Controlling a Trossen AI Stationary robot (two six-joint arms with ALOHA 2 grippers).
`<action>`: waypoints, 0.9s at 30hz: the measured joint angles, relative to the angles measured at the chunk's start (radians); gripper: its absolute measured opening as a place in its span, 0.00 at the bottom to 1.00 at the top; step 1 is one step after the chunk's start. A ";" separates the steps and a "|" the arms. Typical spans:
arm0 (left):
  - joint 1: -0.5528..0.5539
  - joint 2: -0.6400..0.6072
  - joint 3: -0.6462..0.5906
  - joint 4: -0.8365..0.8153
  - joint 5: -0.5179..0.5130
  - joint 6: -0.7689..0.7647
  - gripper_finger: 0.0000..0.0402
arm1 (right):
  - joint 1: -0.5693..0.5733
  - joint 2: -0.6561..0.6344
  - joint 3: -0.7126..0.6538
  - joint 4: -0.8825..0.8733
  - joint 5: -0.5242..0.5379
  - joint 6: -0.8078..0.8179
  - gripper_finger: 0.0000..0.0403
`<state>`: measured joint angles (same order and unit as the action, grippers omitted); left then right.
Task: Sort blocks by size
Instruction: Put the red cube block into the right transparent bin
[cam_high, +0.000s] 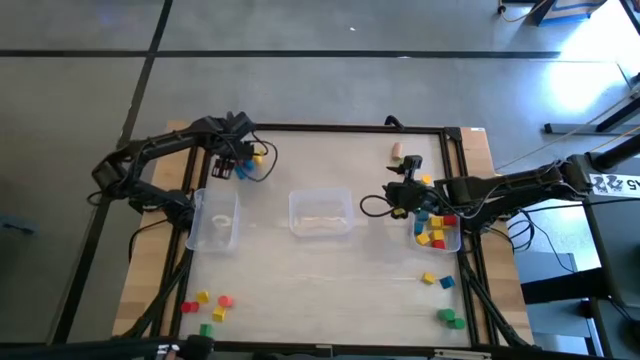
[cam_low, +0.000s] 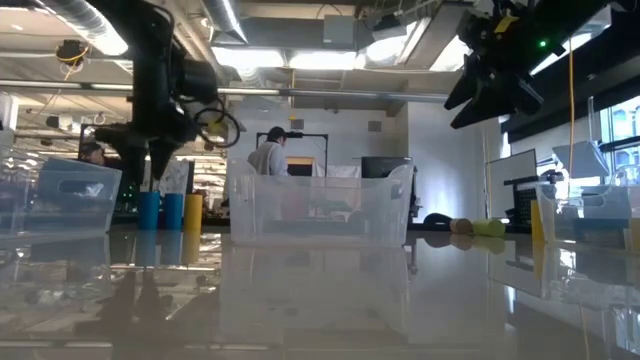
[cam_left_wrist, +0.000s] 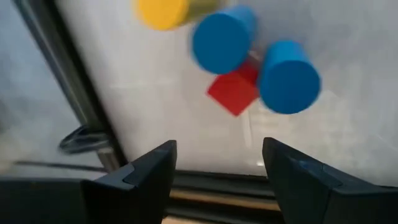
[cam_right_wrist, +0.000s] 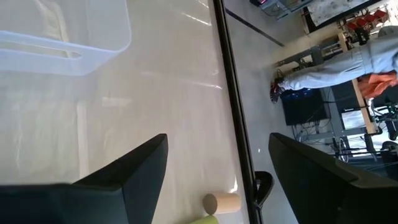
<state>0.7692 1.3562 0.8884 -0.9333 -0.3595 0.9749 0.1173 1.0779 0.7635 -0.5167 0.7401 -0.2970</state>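
- While some blocks already sit in the clear plastic rectangular bin at the right (cam_high: 447, 240) (red, yellow and blue pieces), most of the small wooden blocks lie loose on the table, so I judge the sort to be at an early stage.
- Middle clear plastic bin (cam_high: 320, 213) and left clear plastic bin (cam_high: 216, 219): no blocks visible in either.
- Loose groups left to sort: red, yellow and green pieces near the left front corner (cam_high: 206, 305); yellow and blue pieces (cam_high: 436, 281) and green pieces (cam_high: 450, 318) near the right front corner; a tan cylinder with a pale green piece at the far right (cam_high: 397, 152).
- Far left cluster: two blue wooden cylinders (cam_left_wrist: 287, 77), a yellow wooden cylinder (cam_left_wrist: 163, 11) and a red wooden cube (cam_left_wrist: 234, 92), close together, the cube touching or nearly touching the blue ones.
- Left gripper (cam_left_wrist: 217, 165) hovers above this cluster, fingers wide apart, holding nothing; likely next pick, by my reading.
- Right gripper (cam_right_wrist: 217, 165) is raised above the table beside the right bin, fingers wide, empty.
- Surface: pale, glossy tabletop (cam_high: 330, 270) with a dark frame round it; it reflects the bins in the low view.
- Room: open workshop, ceiling ducts and strip lights, monitors, a person (cam_low: 268, 153) standing far back; grey floor around the table.
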 joint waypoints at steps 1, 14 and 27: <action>0.000 0.006 -0.013 0.006 0.003 0.010 0.59 | 0.000 0.000 0.000 0.000 0.000 0.000 0.71; 0.000 0.083 -0.087 0.161 0.023 0.121 0.59 | 0.000 0.000 0.000 -0.002 -0.001 0.000 0.71; 0.021 0.157 -0.115 0.227 0.070 0.134 0.59 | 0.000 0.000 0.000 -0.009 -0.027 0.000 0.71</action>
<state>0.7898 1.5134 0.7730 -0.7067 -0.2897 1.1088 0.1177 1.0779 0.7635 -0.5259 0.7132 -0.2974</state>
